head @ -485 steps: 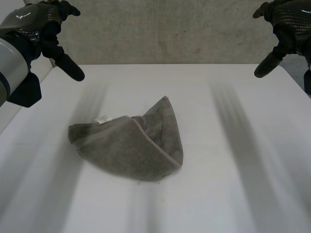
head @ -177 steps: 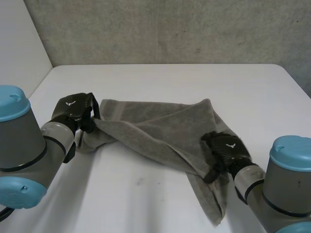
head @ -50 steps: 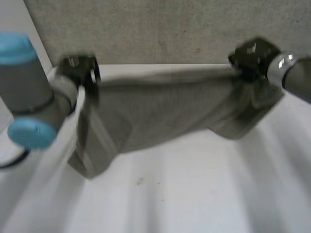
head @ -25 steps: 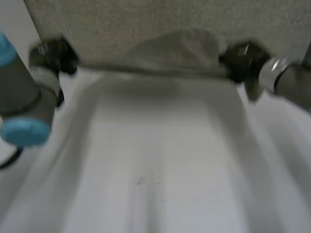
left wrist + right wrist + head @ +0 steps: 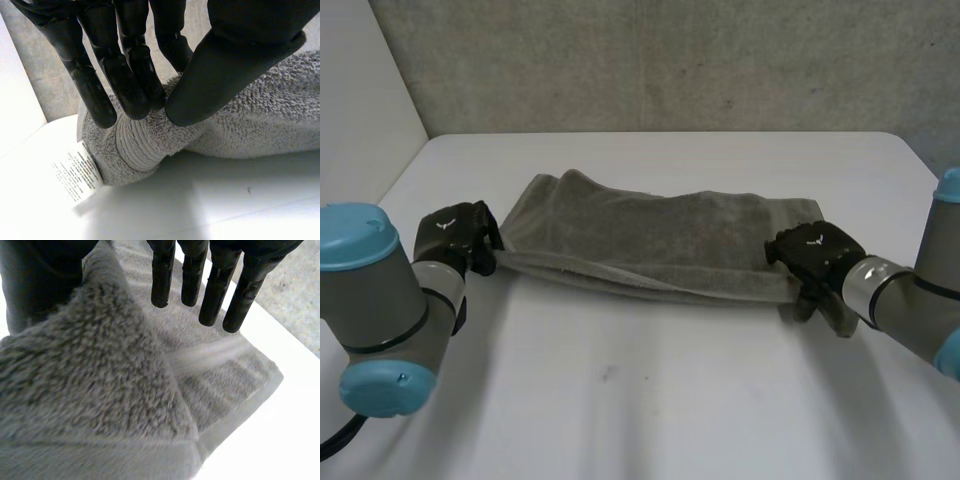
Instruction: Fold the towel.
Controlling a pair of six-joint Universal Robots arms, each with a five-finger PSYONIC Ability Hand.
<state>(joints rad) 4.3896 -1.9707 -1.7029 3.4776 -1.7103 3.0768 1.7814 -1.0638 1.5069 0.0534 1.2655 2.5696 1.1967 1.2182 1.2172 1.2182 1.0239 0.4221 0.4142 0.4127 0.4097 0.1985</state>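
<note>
Grey terry towel (image 5: 660,238) lies across the middle of the white table (image 5: 640,400), stretched in a long band between my two hands. Its far part rests flat on the table. Its near edge is lifted a little and runs taut from one hand to the other.

My left hand (image 5: 458,240) is at the towel's left end. In my left wrist view my fingers (image 5: 125,85) and thumb (image 5: 225,75) are closed together on a bunched bit of the cloth, pinching it between their tips. A white label (image 5: 77,172) sticks out of the towel just beside that pinch, hanging above the table.

My right hand (image 5: 815,252) is at the towel's right end. In my right wrist view a thick fold of the towel rises up into the hand, between my thumb (image 5: 35,290) on one side and my fingers (image 5: 215,290) on the other. The fingers are straight, their tips reaching past the fold, above a striped corner that lies flat on the table. The fold is held against my thumb.

A rough grey wall (image 5: 670,60) stands behind the table.
</note>
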